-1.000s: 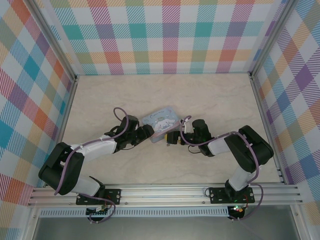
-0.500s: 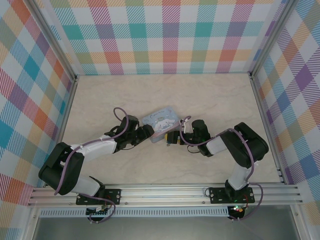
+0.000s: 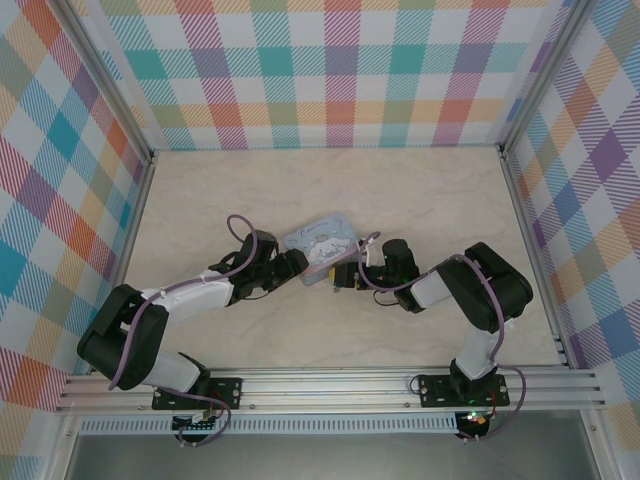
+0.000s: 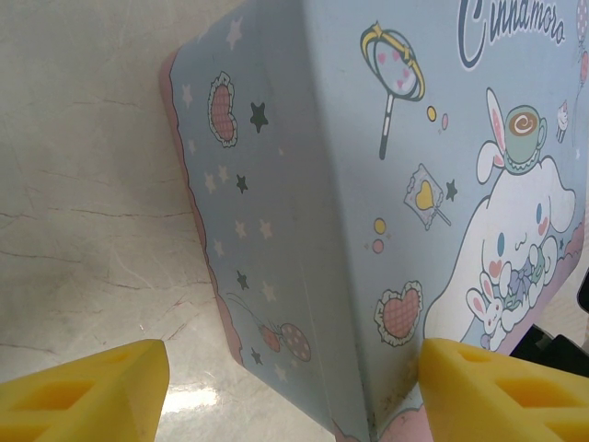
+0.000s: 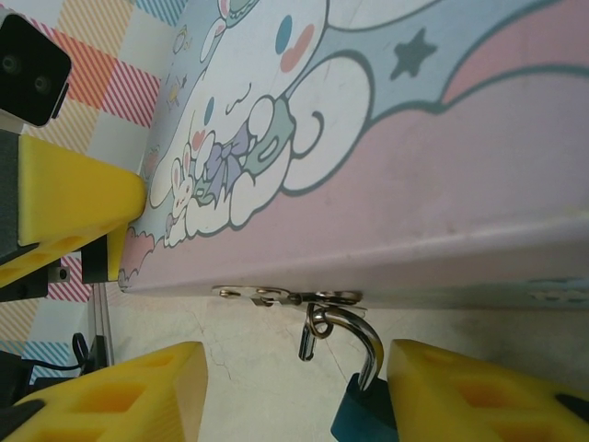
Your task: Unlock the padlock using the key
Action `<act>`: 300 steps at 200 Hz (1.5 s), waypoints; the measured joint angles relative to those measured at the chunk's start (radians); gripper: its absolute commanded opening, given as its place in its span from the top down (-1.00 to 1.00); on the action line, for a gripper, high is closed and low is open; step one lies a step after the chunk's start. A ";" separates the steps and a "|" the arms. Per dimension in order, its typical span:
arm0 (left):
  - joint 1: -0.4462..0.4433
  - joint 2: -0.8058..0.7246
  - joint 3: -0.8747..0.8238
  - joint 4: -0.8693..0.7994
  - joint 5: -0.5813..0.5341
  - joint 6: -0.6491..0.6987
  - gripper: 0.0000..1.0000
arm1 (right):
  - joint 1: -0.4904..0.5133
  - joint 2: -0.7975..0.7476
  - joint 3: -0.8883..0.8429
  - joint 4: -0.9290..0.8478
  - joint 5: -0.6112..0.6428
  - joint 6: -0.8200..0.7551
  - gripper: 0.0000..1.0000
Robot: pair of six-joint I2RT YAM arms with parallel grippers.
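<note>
The padlock [image 5: 354, 419], a tiny one with a dark teal body and a thin silver shackle [image 5: 363, 333], is shown in the right wrist view. It is hooked through a small silver hasp [image 5: 276, 296] on the edge of a pale blue Cinnamoroll tin [image 5: 386, 138]. The body hangs above the table [image 3: 300, 190], just beside the tin's pink-trimmed side, and is partly cut off by the picture's lower edge.

The padlock is bracketed by the right gripper [image 5: 294, 368]. Its jaws are parted. The teal body is seen against one yellow finger, while the other finger is kept well apart from it, with bare table between. Nothing is clamped.

The left gripper [image 4: 290, 396] is placed at the opposite end of the tin, astride one corner. Its jaws are held wide. One finger is seen at the edge of the printed lid, though contact cannot be told. The other is separated from the tin's starred side wall by a strip of table. No firm hold is shown.

In the top view, the tin is found near the middle of the table, between the two arms, inside checked walls [image 3: 340, 70].
</note>
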State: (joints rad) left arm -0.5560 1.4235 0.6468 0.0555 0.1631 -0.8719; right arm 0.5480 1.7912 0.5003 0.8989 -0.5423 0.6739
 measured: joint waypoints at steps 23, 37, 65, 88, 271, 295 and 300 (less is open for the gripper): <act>0.000 0.000 0.000 0.000 0.000 0.000 -0.42 | 0.000 0.001 0.000 0.000 -0.002 0.000 0.08; 0.000 0.000 0.000 0.000 0.000 0.000 -0.42 | 0.000 0.002 0.000 0.001 -0.002 0.001 0.16; 0.000 0.000 0.000 0.000 0.000 0.000 -0.42 | 0.000 0.002 0.000 0.001 -0.002 0.004 0.29; 0.000 0.000 0.001 -0.001 0.000 0.000 -0.43 | -0.005 0.002 0.000 0.001 -0.005 0.003 0.40; 0.000 0.000 0.002 -0.004 -0.005 0.000 -0.44 | -0.010 0.021 0.000 -0.002 0.014 0.049 0.87; 0.000 0.000 0.002 -0.004 -0.005 0.000 -0.45 | -0.010 0.022 -0.003 0.008 0.022 0.068 0.88; 0.000 0.000 0.002 -0.004 -0.006 0.000 -0.45 | -0.010 0.025 -0.005 0.016 0.023 0.074 0.88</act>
State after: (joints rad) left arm -0.5564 1.4235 0.6487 0.0513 0.1574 -0.8719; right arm 0.5377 1.8160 0.4950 0.9150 -0.5194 0.7483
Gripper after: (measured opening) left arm 0.722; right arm 0.061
